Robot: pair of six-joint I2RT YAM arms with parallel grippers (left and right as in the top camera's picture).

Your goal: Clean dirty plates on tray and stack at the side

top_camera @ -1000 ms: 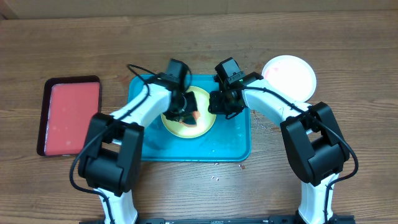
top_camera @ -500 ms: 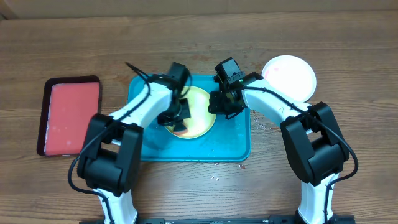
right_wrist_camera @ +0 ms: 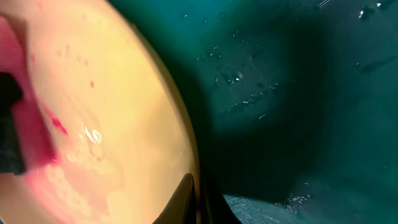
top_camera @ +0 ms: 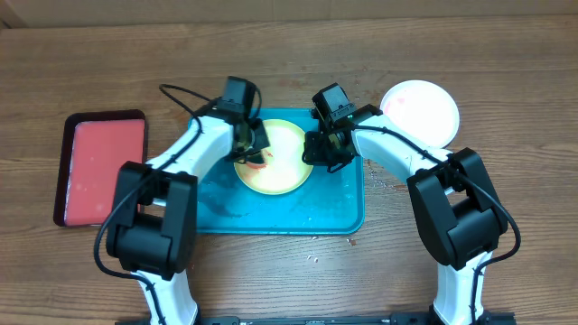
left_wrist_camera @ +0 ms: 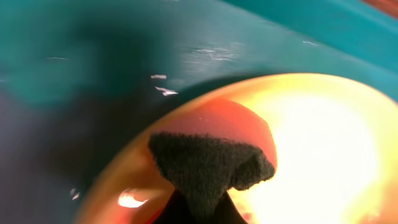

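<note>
The yellow plate (top_camera: 287,176) lies inside the tray (top_camera: 334,206), in its far half. The left tool (top_camera: 253,152) is over the tray's far left part, pinching a dark sponge (left_wrist_camera: 208,165) that presses on a red smear (left_wrist_camera: 233,121) at the plate's rim. The right tool (top_camera: 316,155), toward the tray's far right, pinches the plate's opposite rim. A white plate (top_camera: 420,113) sits on the desk (top_camera: 506,72) past the tray's far right corner. A red tray (top_camera: 99,171) lies left of the tray.

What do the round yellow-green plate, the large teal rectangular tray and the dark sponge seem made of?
Round yellow-green plate: probably plastic, glossy, with glinting highlights. Large teal rectangular tray: likely moulded plastic, smooth, rounded rim. Dark sponge: porous foam or fibre, matte, rough-textured.
</note>
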